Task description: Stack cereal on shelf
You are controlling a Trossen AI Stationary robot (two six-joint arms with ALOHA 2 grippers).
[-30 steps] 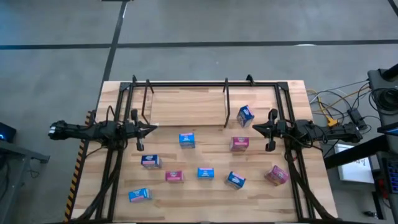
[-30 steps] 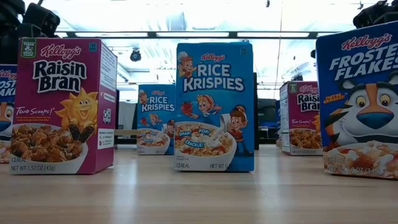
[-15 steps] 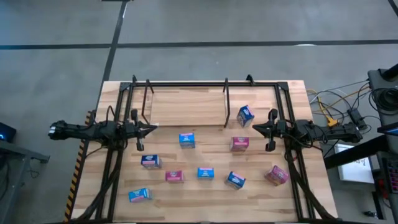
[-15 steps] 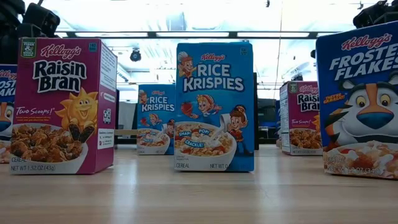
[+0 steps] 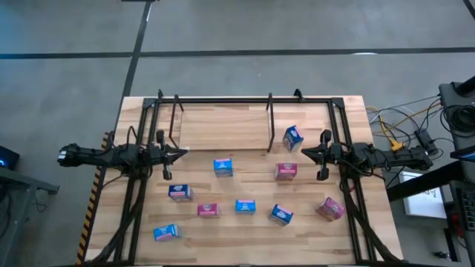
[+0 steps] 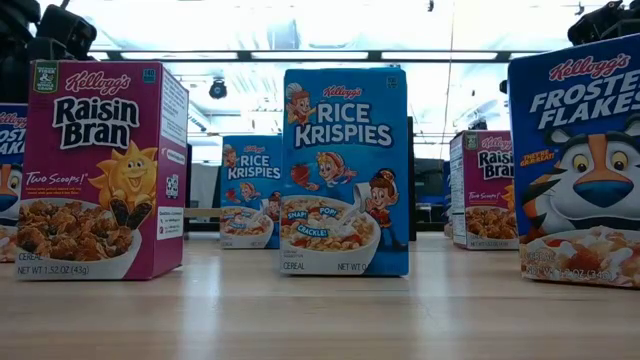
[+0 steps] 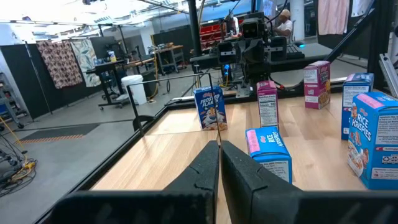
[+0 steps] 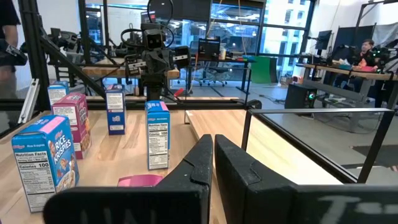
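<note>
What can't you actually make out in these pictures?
- High view: the brands of the small cereal boxes; the print is too small.
- Low view: the Frosted Flakes box is cut off by the right edge, and another blue box hides behind the Raisin Bran box.
- Low view: the shelf cannot be made out behind the row of boxes.
- Left wrist view: the Rice Krispies box is cut by the edge.
</note>
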